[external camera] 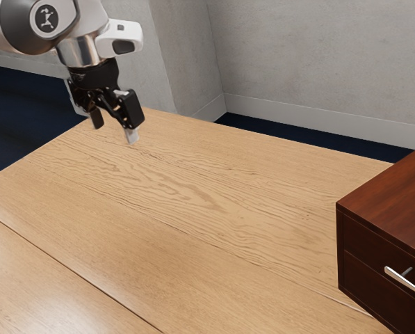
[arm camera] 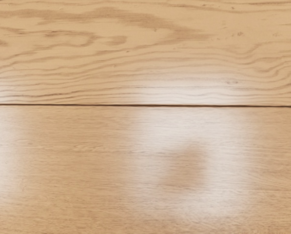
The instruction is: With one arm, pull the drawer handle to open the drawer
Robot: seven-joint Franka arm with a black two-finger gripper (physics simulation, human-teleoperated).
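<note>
One shut dark-red drawer (external camera: 374,243), silver bar handle (external camera: 406,282); tool (external camera: 114,126), well apart, gapes wide.

I see the drawer (external camera: 374,249) set in a dark reddish-brown wooden cabinet (external camera: 395,198) that stands on the light wood table (external camera: 193,209) at the exterior view's lower right, partly cut off by the edge. Its front looks flush with the cabinet face, so it is shut. A slim silver bar handle (external camera: 406,282) runs across the front, standing slightly off it.
</note>
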